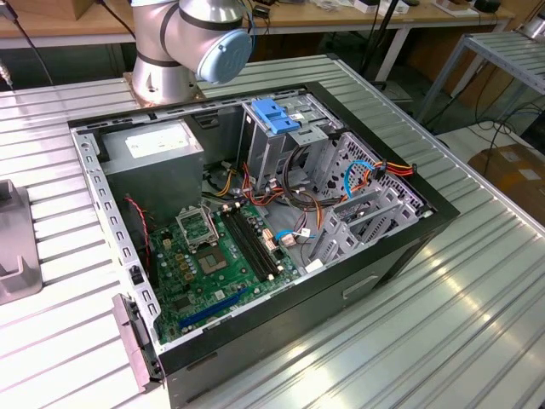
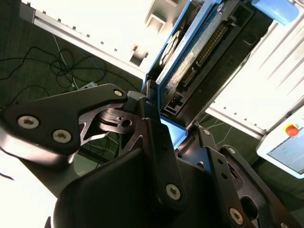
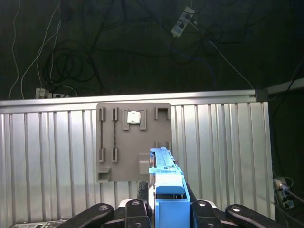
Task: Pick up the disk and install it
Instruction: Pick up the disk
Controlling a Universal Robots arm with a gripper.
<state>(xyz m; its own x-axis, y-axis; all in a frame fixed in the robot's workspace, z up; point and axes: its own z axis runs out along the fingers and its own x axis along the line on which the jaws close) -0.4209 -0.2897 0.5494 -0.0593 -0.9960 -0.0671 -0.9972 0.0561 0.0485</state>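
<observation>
1. Claw (image 3: 168, 209) is closed on the disk (image 3: 164, 166), with one black finger (image 3: 135, 209) on each side of it, so the disk stands on its edge between them.
2. From the grip the disk reaches forward, past the fingertips. In the second wrist view the claw (image 2: 173, 128) holds it near one end, and there the disk (image 2: 190, 61) shows its grey metal body, a row of connector pins and a blue rail (image 2: 183, 45) along its long edge.
3. In the first wrist view a blue rail lies along the edge of the disk that is turned to the camera.
4. Ahead of the claw, beyond the far end of the disk, a grey plate (image 3: 118, 137) with slots lies flat on the ribbed metal desk (image 3: 47, 156).
5. Still further ahead, past the edge of the desk, is a dark floor (image 3: 118, 28) with loose cables (image 3: 61, 66) and a power strip (image 3: 183, 23).
6. In the exterior view an open computer case (image 1: 426, 217) lies on the ribbed desk (image 1: 477, 298). Inside it are a green motherboard (image 1: 213, 264), a grey power-supply box (image 1: 153, 149) and a metal drive cage (image 1: 281, 145) with a blue plastic part (image 1: 277, 115) on top. The base of the arm (image 1: 170, 51) stands just beside the case. Where the case lies from the claw I cannot tell.
</observation>
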